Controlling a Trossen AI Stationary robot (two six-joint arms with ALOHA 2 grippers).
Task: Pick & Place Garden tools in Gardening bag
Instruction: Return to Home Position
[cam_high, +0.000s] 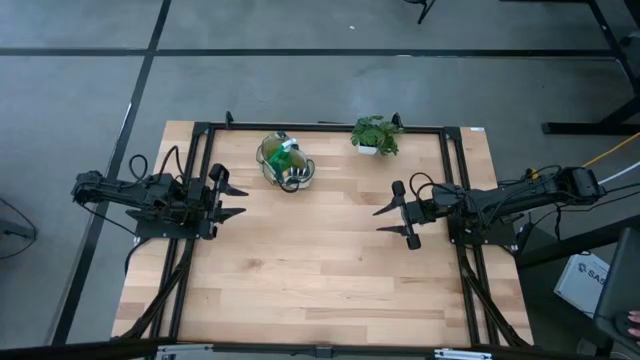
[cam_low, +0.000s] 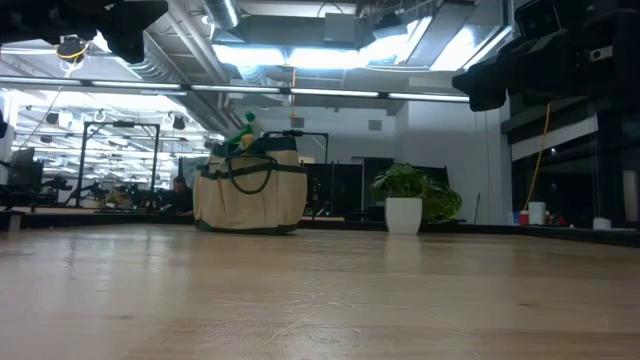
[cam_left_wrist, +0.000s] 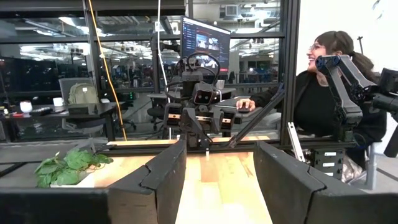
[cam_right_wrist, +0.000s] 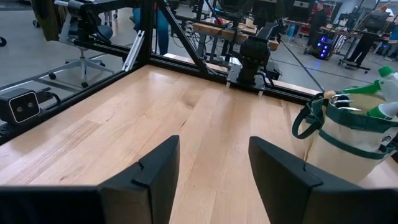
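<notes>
left tool (cam_high: 240, 201) was partly open, gripping nothing, raised over the worktop's (cam_high: 320, 270) left side. right tool (cam_high: 380, 220) was the same: fingers apart, empty, over the right side. gardening bag (cam_high: 285, 162) stood upright near the far edge, well apart from both, with the green plastic item (cam_high: 289, 157) poking out of its top. potted plant (cam_high: 376, 135) sat near the bag, toward the right arm's side.

Tan gardening bag (cam_low: 282, 202) with dark green trim.
</notes>
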